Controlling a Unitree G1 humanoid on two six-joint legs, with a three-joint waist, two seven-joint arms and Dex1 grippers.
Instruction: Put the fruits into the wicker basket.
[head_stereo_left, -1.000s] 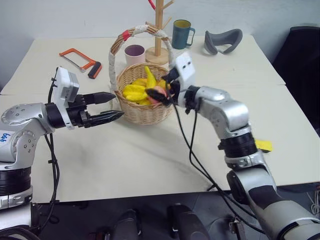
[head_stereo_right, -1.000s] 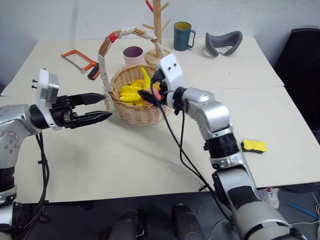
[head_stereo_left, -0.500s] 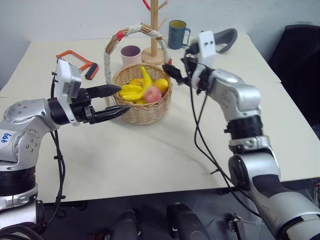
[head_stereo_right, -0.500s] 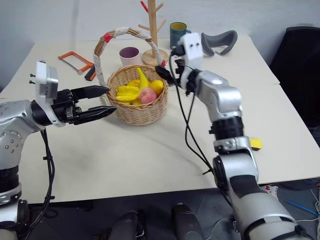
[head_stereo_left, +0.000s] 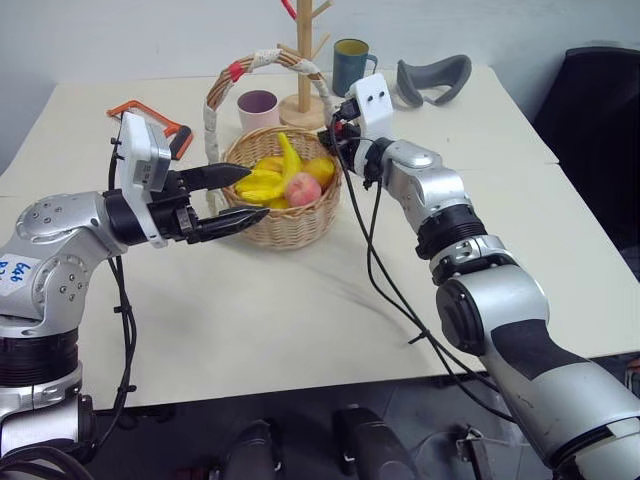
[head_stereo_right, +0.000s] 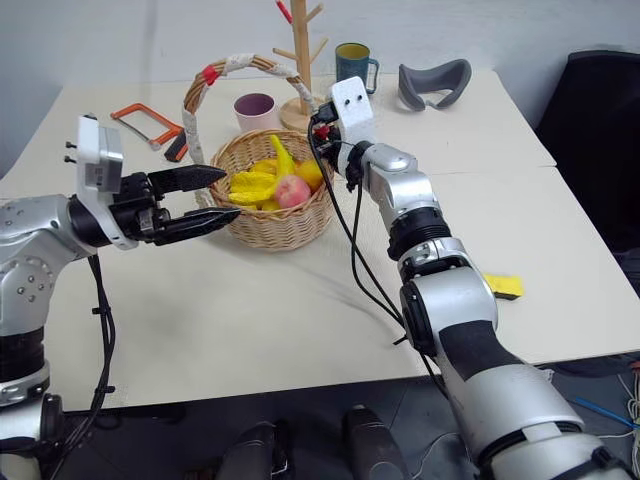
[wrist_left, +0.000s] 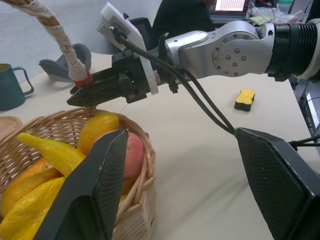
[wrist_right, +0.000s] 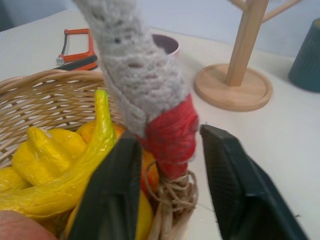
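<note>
The wicker basket (head_stereo_left: 285, 225) stands mid-table, its tall handle (head_stereo_left: 262, 62) wrapped in white cloth and red tape. Inside lie a yellow banana (head_stereo_left: 290, 160), a pink-red peach (head_stereo_left: 304, 188) and yellow mango-like fruits (head_stereo_left: 322, 168). At the basket's right rim my right gripper (head_stereo_left: 335, 140) is shut on the red-taped foot of the handle (wrist_right: 170, 127), one finger on each side. My left gripper (head_stereo_left: 250, 195) hangs open and empty at the basket's left side, fingertips close to the rim. The left wrist view shows the basket's fruits (wrist_left: 102, 127) and the right gripper (wrist_left: 80, 95) at the handle.
Behind the basket stand a pinkish cup (head_stereo_left: 258, 105), a wooden mug tree (head_stereo_left: 306, 60) and a teal mug (head_stereo_left: 350, 67). An orange hacksaw (head_stereo_left: 150, 108) lies at the back left, a grey curved object (head_stereo_left: 432, 80) at the back right. A yellow-and-black sponge (head_stereo_right: 502, 286) rests by the right edge.
A second ago the right gripper was at the peach in the basket. The peach still lies inside, and the gripper has gone to the handle's right foot and closed on it. The left gripper barely moved.
</note>
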